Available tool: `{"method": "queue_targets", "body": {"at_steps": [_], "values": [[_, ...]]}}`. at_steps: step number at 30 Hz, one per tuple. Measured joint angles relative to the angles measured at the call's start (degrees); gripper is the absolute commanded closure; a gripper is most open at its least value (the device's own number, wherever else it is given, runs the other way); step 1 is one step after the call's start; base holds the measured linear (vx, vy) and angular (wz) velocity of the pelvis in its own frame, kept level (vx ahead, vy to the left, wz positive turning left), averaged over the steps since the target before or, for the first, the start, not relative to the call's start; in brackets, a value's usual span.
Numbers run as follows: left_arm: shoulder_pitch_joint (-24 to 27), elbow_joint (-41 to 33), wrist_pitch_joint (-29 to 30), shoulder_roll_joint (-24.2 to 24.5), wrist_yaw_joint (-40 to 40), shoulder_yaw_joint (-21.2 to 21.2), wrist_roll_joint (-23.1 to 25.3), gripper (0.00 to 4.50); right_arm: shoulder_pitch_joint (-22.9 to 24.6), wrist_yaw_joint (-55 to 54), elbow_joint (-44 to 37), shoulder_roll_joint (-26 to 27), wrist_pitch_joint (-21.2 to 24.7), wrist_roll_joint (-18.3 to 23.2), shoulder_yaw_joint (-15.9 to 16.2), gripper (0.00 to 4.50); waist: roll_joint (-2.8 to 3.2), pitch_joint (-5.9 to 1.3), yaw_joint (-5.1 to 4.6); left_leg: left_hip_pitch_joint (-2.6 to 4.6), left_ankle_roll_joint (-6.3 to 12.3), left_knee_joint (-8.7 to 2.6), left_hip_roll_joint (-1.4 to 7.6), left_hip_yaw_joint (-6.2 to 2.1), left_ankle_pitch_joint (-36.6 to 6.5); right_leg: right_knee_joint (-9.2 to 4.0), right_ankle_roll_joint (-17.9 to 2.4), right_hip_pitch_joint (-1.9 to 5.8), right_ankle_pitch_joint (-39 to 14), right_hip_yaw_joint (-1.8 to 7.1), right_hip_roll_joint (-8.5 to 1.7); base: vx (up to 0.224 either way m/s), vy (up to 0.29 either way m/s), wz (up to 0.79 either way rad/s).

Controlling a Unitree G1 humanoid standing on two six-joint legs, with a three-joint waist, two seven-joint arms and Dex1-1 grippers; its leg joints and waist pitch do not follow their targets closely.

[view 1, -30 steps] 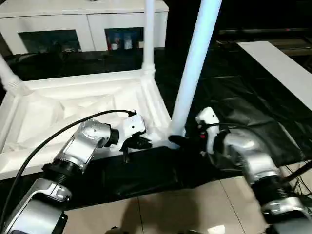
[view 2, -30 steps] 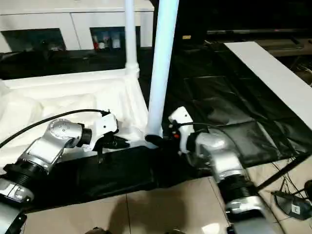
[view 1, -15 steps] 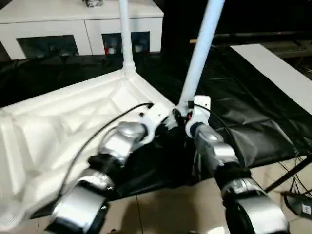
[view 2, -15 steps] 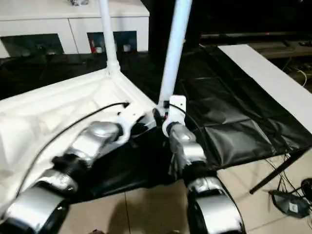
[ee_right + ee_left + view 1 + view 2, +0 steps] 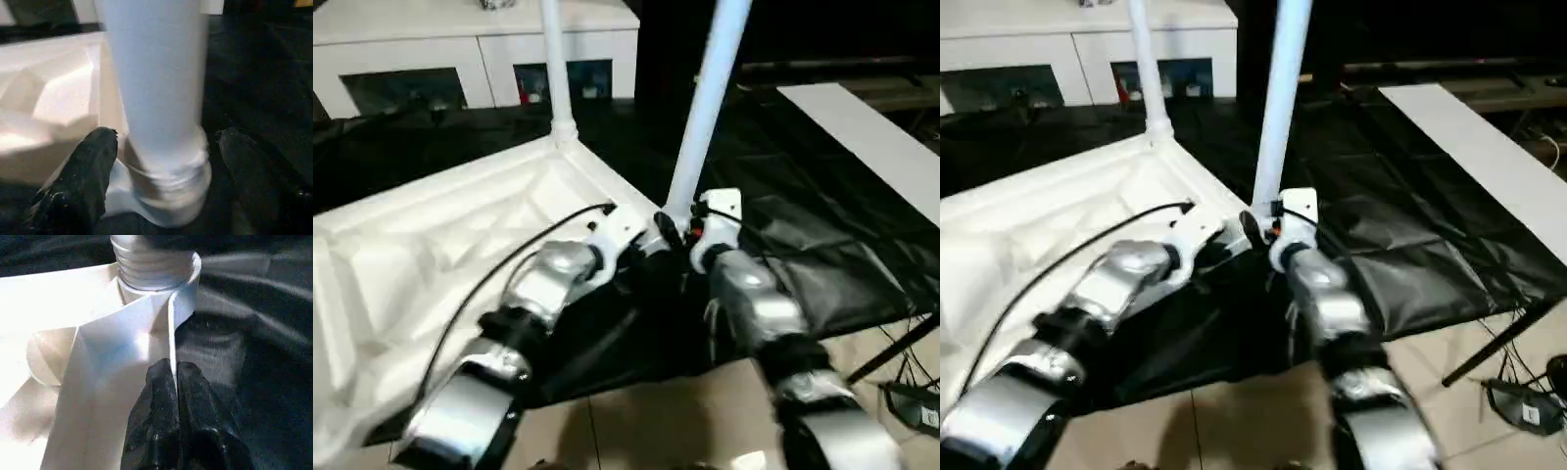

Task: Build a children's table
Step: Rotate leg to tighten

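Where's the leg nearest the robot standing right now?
The near leg stands upright in the tabletop's near right corner socket, centre of the head views, between the left tool and right tool.

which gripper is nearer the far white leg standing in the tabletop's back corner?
Left. The left gripper rests shut at the white ribbed tabletop's near corner socket, on the far white leg's side. The right gripper straddles the near white leg, farther away.

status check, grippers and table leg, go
Left gripper shut, fingers pinching the tabletop corner wall. Right gripper open, fingers either side of the near leg at its socket. Far leg stands seated. Nothing in the way.
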Motion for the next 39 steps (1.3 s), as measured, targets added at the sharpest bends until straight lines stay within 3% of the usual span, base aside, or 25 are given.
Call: {"method": "queue_targets", "body": {"at_steps": [2, 5, 12, 20, 31, 39], "values": [[1.59, -2.15, -1.50, 2.86, -4.65, -0.67, -0.92, 4.50, 3.19, 7.09, -4.30, -4.52, 1.44, -0.08, 2.63, 0.84, 0.02, 0.01, 0.12, -0.01, -0.01, -0.02, 0.02, 0.00, -0.01, -0.06, 0.02, 0.00, -0.02, 0.00, 0.00, 0.000, 0.000, 0.00], [3.94, -5.55, -3.47, 7.57, -12.74, -1.56, -2.39, 4.50, 5.77, 15.61, -7.67, -9.22, 3.26, 0.46, 4.14, 0.84, 0.09, 0.06, 0.03, -0.01, -0.01, -0.02, 0.03, 0.01, -0.01, -0.06, 0.03, 0.00, -0.02, 0.00, 0.00, 0.000, 0.000, 0.00], [6.47, -10.47, -3.43, 11.90, -23.04, -2.80, -4.39, 4.50, 6.08, 27.77, -10.08, -12.29, 5.90, 3.05, 6.27, 0.84, 0.05, 0.10, 0.07, -0.11, -0.01, 0.04, 0.01, 0.02, -0.02, -0.07, 0.02, -0.03, -0.02, 0.04, 0.00, 0.000, 0.000, 0.00], [6.55, -11.75, -3.09, 12.04, -25.90, -4.19, -4.85, 4.50, 2.43, 33.61, -8.18, -12.90, 4.59, 2.56, 7.35, 0.84, 0.01, 0.11, 1.47, -0.17, -0.01, 0.07, 0.03, 0.06, 0.00, -0.04, 0.01, -0.01, -0.02, 0.06, -0.03, 0.000, 0.000, 0.00], [6.79, -12.39, -2.83, 12.26, -26.19, -4.24, -4.85, 4.50, 1.32, 36.86, -4.06, -12.39, 2.07, 1.07, 8.94, 1.68, -0.01, 0.11, 1.46, -0.22, 0.00, 0.11, 0.03, 0.07, 0.01, -0.04, 0.01, -0.02, -0.02, 0.07, -0.04, 0.000, 0.000, 0.00], [6.78, -12.40, -2.80, 12.26, -26.76, -4.30, -4.86, 4.50, 1.07, 38.76, -3.09, -13.10, -0.14, 0.30, 9.52, 1.85, -0.01, 0.11, 1.59, -0.23, 0.01, 0.14, 0.02, 0.07, 0.01, -0.03, 0.01, -0.02, -0.02, 0.07, -0.04, 0.000, 0.000, 0.00]]}}
